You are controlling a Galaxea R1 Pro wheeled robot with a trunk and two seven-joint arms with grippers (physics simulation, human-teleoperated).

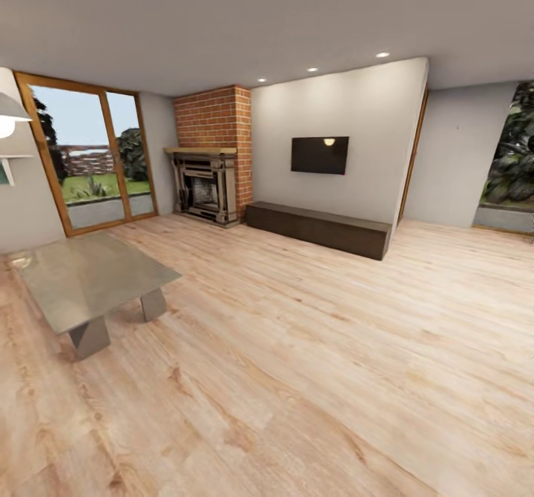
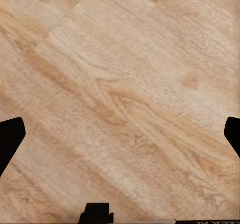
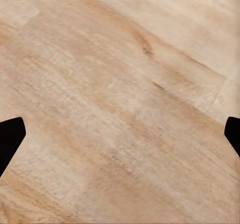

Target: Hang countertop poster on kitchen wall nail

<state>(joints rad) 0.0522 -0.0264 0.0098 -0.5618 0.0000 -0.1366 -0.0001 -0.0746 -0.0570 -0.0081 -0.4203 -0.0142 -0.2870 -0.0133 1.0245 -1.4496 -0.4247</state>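
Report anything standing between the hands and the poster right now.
That can't be judged here. The head view looks into a living room: a grey table, a brick fireplace, a wall TV and a dark bench. Both wrist views look down at bare wooden floor.

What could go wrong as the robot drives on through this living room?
The low grey table sits close on the left, so a leftward turn might clip its corner. The dark bench under the TV blocks the way straight ahead. Both wrist views face wood floor, fingertips spread with nothing between them.
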